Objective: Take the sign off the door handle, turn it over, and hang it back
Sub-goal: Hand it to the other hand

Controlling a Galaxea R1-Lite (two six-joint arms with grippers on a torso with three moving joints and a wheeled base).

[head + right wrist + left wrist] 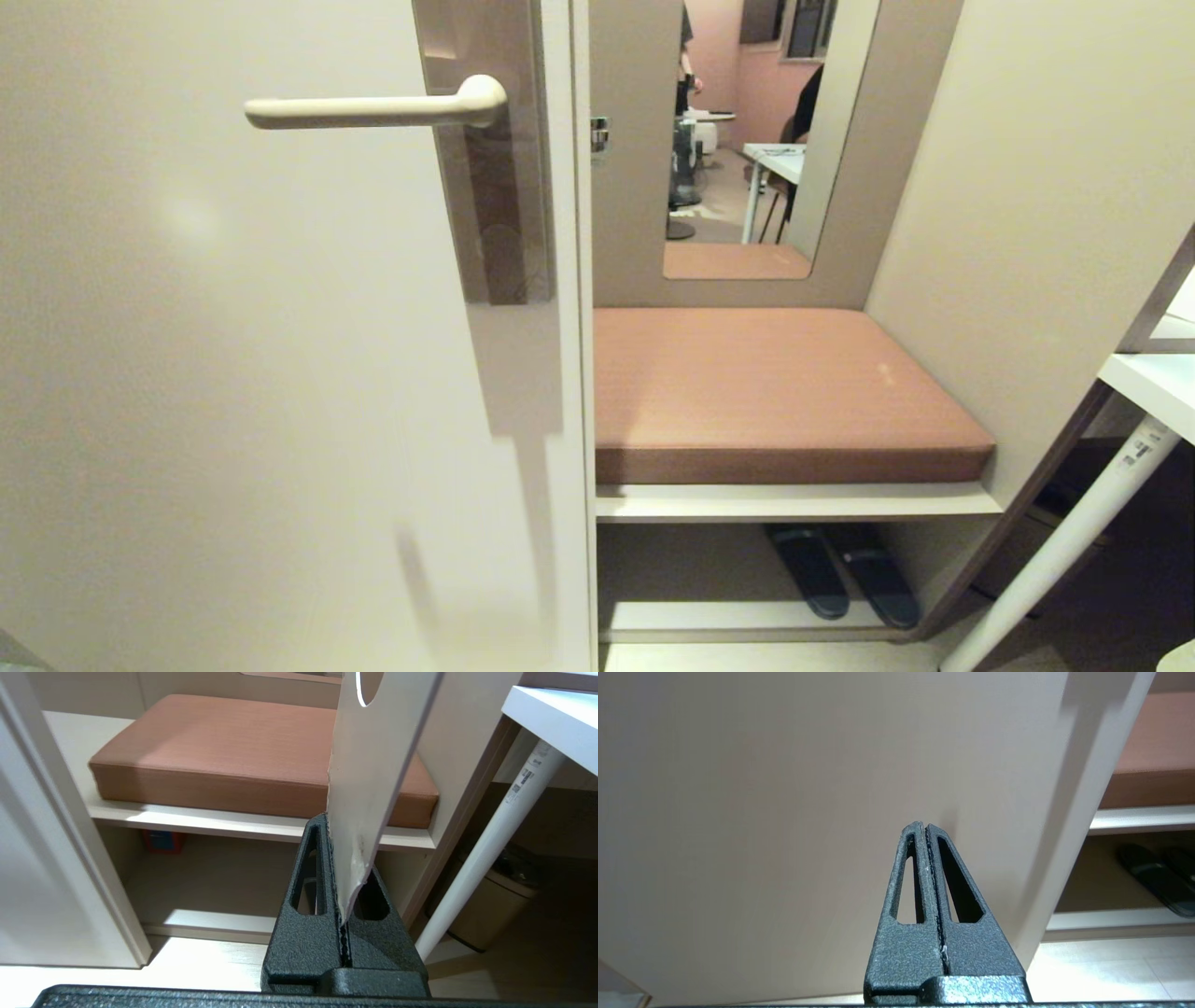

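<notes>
The door handle (373,110), a cream lever on a brown-grey plate (499,205), stands bare on the door in the head view, with nothing hanging on it. Neither arm shows there. In the right wrist view my right gripper (334,830) is shut on the bottom corner of the sign (378,756). The card stands up from the jaws with a pale, plain side towards the camera and part of its hole (369,690) showing at the far end. My left gripper (924,826) is shut and empty, low down, pointing at the blank door panel (784,812).
Right of the door edge is a bench with a brown cushion (775,392), dark slippers (840,569) on the shelf under it and a mirror (747,140) above. A white table with a slanted leg (1074,541) stands at the far right, with a beige bin (495,905) beneath.
</notes>
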